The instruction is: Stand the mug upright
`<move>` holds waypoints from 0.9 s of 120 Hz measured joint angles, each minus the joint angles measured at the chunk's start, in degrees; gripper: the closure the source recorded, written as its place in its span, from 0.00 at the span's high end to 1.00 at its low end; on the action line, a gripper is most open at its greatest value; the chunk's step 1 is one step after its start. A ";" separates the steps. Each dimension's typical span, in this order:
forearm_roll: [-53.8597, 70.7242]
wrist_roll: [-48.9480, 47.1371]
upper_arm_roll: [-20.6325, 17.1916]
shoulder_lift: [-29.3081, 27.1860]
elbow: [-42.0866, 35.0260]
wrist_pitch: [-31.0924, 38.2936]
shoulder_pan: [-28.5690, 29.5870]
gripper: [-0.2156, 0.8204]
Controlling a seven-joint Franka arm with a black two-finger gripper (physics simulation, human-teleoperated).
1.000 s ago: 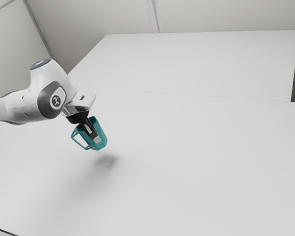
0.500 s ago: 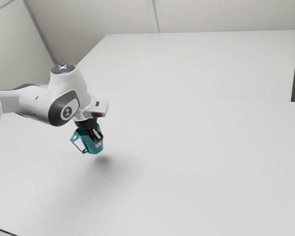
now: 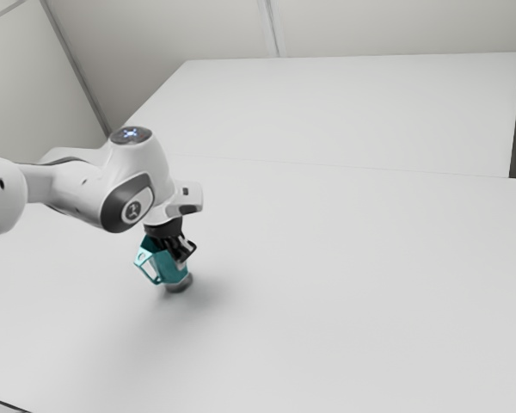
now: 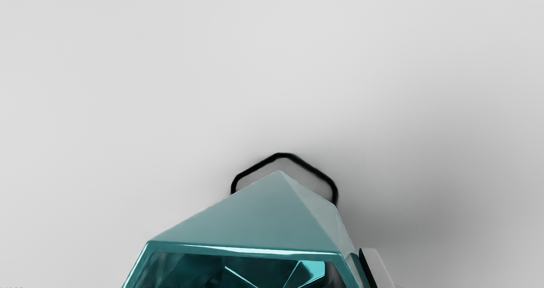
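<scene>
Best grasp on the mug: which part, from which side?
I'd pinch the mug by its thin rim, away from the handle, coming in over the mouth: it opens toward the gripper, so one finger fits inside, one outside, and the handle juts out clear.

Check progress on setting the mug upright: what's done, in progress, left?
Done: grasp made, claw shut on the wall of the mug, one finger inside, one outside.
In hand: righting. Mouth faces the claw, but the mug still looks tilted in the exterior view, low at the table; base contact unclear.
Left: likely level it, seat the base, release.
</scene>
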 joint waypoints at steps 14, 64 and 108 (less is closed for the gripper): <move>0.01 -2.26 0.00 1.09 0.00 0.66 -0.14 0.04; -0.99 -6.61 -0.52 0.07 0.63 2.11 -0.88 0.55; -7.73 -8.61 -0.63 -0.36 16.04 -14.88 -0.78 0.75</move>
